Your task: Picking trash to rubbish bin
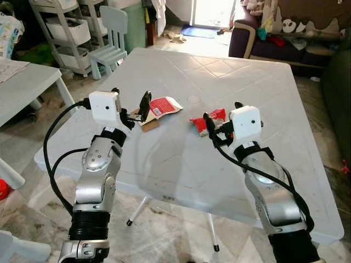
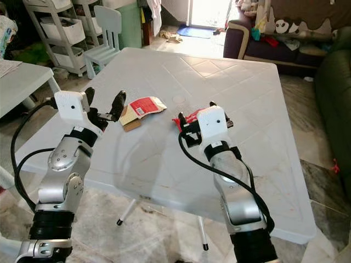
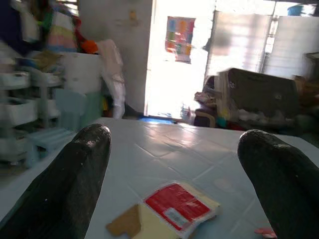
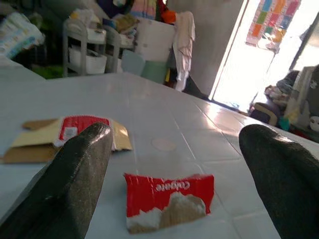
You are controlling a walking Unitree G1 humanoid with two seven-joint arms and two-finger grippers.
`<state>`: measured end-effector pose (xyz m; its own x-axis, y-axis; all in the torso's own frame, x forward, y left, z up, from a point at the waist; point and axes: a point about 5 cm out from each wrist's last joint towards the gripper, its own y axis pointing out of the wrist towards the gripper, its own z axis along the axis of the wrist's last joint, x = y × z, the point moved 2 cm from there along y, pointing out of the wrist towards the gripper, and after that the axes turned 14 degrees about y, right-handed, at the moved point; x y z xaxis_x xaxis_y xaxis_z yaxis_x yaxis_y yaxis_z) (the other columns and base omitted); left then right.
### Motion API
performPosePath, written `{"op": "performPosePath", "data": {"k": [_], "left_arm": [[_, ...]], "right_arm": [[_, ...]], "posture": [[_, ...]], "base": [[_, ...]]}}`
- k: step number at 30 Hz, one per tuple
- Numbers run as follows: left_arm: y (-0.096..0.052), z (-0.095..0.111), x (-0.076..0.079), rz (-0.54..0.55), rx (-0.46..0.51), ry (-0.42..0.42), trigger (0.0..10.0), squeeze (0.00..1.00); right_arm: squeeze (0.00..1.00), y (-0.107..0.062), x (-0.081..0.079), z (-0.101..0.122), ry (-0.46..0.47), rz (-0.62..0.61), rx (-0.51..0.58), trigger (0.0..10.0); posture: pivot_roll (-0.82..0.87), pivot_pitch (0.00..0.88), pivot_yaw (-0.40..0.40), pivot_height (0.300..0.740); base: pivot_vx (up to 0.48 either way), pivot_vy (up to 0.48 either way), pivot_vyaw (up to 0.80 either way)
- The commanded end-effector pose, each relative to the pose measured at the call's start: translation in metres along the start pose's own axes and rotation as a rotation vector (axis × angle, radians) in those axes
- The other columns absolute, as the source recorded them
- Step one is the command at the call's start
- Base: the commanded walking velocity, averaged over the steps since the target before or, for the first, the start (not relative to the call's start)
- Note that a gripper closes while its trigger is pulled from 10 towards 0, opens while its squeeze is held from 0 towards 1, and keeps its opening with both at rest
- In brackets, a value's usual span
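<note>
On the white plastic table [image 1: 230, 76] lie two pieces of trash. One is a flattened red and cream carton [image 1: 162, 108], the other a torn red box piece [image 1: 211, 118] printed with white lettering. My left gripper [image 1: 130, 103] hovers open just short of the carton, which shows between its fingers [image 3: 75, 169] in the left wrist view as the carton [image 3: 177, 206]. My right gripper [image 1: 222, 116] is open above the table's middle, with the red piece [image 4: 169, 196] lying just ahead between its fingers [image 4: 279, 174]. Neither gripper holds anything.
A second pale table [image 1: 27, 82] stands at the left. Beyond it are a small chair [image 1: 112, 38] and a shelf rack [image 1: 66, 27]. A dark sofa [image 1: 274, 41] sits at the back right, and a green couch [image 1: 337, 87] lines the right side.
</note>
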<state>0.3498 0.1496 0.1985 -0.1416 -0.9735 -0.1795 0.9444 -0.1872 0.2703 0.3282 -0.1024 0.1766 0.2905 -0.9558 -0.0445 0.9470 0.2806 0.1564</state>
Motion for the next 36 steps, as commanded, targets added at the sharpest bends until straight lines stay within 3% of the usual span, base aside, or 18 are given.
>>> {"op": "performPosePath", "data": {"k": [1, 7, 16, 36], "left_arm": [[0.002, 0.005, 0.003, -0.01, 0.011, -0.005, 10.0, 0.0], [0.002, 0.003, 0.004, -0.005, 0.001, -0.018, 10.0, 0.0], [0.001, 0.002, 0.003, 0.006, -0.003, -0.03, 10.0, 0.0], [0.005, 0.006, -0.014, 0.077, 0.007, -0.091, 10.0, 0.0]], "right_arm": [[0.0, 0.002, 0.004, 0.005, -0.02, 0.0, 0.014, 10.0], [0.0, 0.001, 0.003, 0.004, -0.021, 0.004, 0.009, 10.0], [0.0, 0.001, 0.003, 0.003, -0.024, 0.007, 0.003, 10.0], [0.0, 0.002, 0.002, 0.004, -0.026, 0.018, 0.009, 10.0]], "posture": [[-0.08, 0.007, -0.008, 0.74], [-0.08, 0.01, -0.011, 0.74], [-0.08, 0.013, -0.015, 0.74], [-0.08, 0.012, -0.021, 0.74]], "base": [[0.0, -0.296, 0.0], [0.0, -0.33, 0.0], [0.0, 0.0, 0.0], [0.042, 0.0, 0.0]]}}
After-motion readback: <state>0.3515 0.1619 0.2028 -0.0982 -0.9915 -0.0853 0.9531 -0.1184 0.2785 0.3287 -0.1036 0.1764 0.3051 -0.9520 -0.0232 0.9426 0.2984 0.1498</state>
